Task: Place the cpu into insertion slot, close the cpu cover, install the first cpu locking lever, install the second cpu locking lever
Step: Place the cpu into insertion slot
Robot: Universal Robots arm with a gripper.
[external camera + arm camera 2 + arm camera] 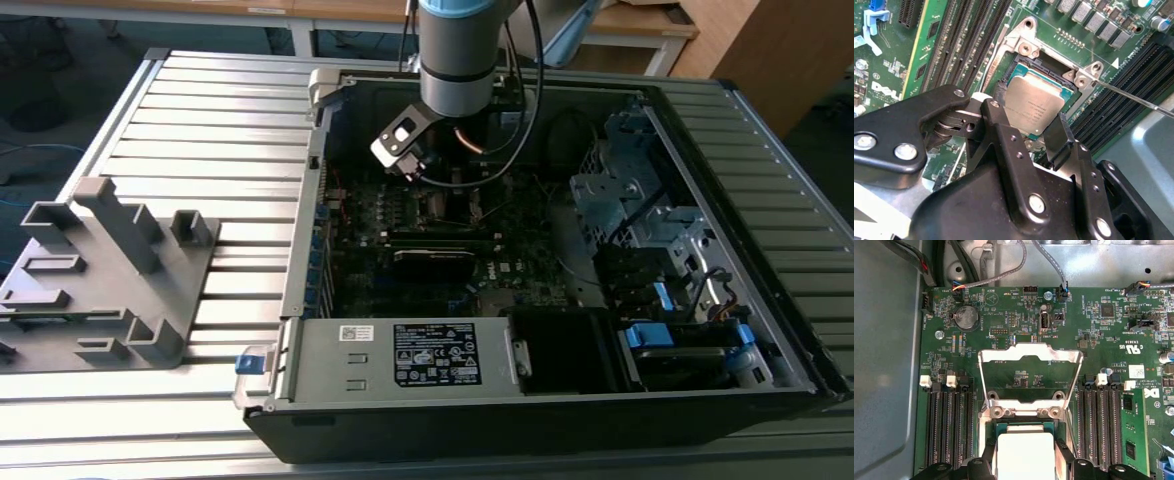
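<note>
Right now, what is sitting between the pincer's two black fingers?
The cpu, its silver top facing up. The pincer closes on its opposite edges, as seen in both wrist views.

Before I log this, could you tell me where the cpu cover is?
In the first wrist view the cpu cover stands open at the socket edge beyond the cpu, between two memory-slot banks.

silver-grey cpu (1025, 456), green motherboard (1019, 305), black claw (1030, 107)
</note>
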